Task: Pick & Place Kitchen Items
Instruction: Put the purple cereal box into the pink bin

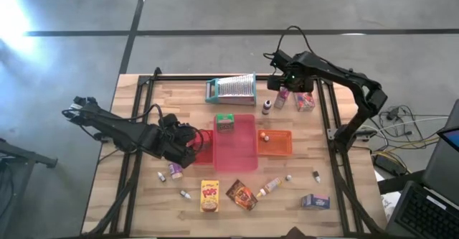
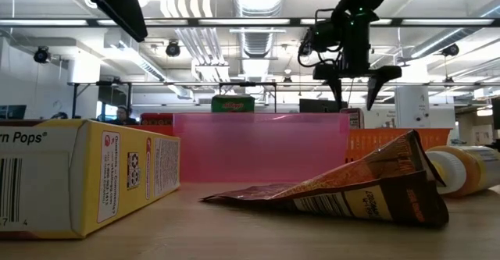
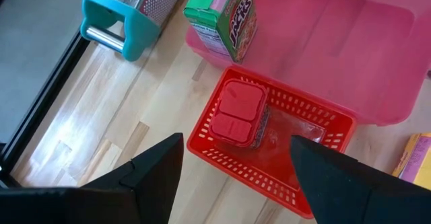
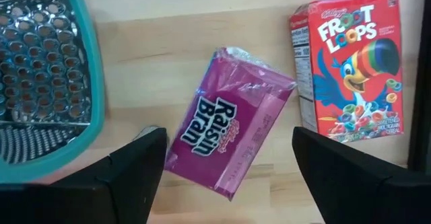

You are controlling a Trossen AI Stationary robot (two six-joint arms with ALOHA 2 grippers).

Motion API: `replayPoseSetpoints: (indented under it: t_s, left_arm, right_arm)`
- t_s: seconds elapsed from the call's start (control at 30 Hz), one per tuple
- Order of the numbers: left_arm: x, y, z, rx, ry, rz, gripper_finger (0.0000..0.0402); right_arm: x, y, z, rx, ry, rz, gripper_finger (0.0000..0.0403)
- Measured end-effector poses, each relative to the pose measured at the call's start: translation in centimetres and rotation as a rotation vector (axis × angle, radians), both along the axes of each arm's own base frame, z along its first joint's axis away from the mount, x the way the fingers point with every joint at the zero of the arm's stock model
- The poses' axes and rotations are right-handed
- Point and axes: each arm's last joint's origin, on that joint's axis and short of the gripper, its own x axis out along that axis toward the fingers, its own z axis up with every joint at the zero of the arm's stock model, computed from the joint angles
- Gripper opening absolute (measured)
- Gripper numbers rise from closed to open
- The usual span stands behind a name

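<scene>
My right gripper (image 4: 229, 135) hangs open, pointing down over a purple Raisin Bran box (image 4: 232, 109) that lies flat on the table at the far right (image 1: 282, 95); one finger stands on each side of the box, above it. A red Froot Loops box (image 4: 350, 62) lies beside it. My left gripper (image 3: 236, 143) is open above a red basket (image 3: 222, 158), where a red-lidded container stands upright. A green cereal box (image 3: 225, 19) stands upright in the pink tray (image 3: 350, 56).
A silver grater with a teal frame (image 1: 231, 88) lies at the far edge. An orange tray (image 1: 280, 144) holds a small item. Along the near edge lie a yellow box (image 1: 209, 196), a brown packet (image 1: 242, 194), a blue-purple box (image 1: 315, 202) and small bottles (image 1: 271, 187).
</scene>
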Motion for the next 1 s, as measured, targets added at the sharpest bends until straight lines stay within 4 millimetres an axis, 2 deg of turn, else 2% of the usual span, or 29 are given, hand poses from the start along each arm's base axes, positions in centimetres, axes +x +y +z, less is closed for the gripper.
replayPoseSetpoints:
  t_s: [0.57,1.0]
  left_arm:
    - [0.0,0.0,0.0,0.0,-0.001,0.0,0.0276]
    - [0.0,0.0,0.0,0.0,-0.001,0.0,0.0276]
  right_arm:
    - [-0.8,-0.4,-2.9,0.003,0.003,-0.02,0.0275]
    - [-1.0,-0.3,-3.4,0.01,0.018,0.014,0.0228]
